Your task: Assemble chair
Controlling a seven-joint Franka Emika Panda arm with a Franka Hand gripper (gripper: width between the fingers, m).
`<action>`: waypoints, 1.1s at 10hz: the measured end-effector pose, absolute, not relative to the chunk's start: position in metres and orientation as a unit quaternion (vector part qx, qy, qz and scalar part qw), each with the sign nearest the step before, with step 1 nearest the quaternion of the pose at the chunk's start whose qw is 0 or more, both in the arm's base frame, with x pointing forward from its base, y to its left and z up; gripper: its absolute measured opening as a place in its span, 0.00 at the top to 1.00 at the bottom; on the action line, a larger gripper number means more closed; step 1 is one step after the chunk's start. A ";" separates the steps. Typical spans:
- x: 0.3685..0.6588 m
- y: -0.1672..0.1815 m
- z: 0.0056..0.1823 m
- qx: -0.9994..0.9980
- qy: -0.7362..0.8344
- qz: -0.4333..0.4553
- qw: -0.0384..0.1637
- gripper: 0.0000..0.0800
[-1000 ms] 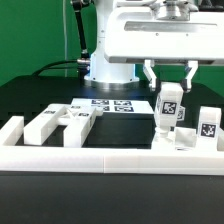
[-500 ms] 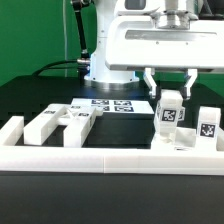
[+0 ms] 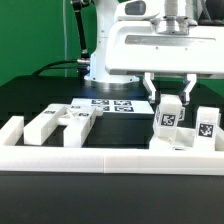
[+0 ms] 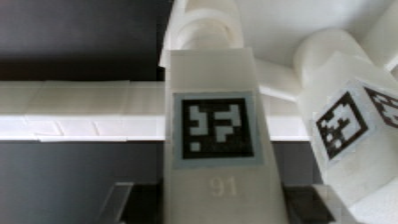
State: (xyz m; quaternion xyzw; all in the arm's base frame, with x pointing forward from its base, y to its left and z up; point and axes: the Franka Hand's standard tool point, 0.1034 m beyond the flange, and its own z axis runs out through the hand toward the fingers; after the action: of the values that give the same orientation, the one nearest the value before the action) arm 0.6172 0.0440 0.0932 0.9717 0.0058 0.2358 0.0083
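My gripper [image 3: 168, 98] is shut on an upright white chair post [image 3: 168, 122] that bears a black-and-white tag, at the exterior view's right. The post's foot is low, just behind the white border rail [image 3: 110, 156]. In the wrist view the post [image 4: 219, 110] fills the middle, and a dark finger [image 4: 139, 203] stands on each side of it where the gripper [image 4: 226, 196] grips it. A second tagged chair piece [image 3: 207, 126] stands just to the right of the held post and also shows in the wrist view [image 4: 347, 95].
Several loose white chair pieces [image 3: 46, 123] [image 3: 78, 124] lie at the exterior view's left behind the rail. The marker board [image 3: 108, 104] lies flat near the arm's base. The rail [image 4: 80, 108] runs across the wrist view behind the post.
The gripper has come down with the post in it, bringing the post lower and closer to the rail. The second tagged piece has shifted slightly left; the other pieces have not moved.
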 end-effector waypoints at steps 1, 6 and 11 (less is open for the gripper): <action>0.617 0.043 0.093 0.971 0.009 0.240 0.010 0.64; 0.615 0.045 0.091 0.955 0.014 0.296 0.020 0.64; 0.616 0.045 0.090 0.954 0.013 0.298 0.021 0.64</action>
State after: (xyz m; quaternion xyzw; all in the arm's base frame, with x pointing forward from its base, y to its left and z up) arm 0.6156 0.0450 0.0898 0.9541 0.0134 0.2984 0.0208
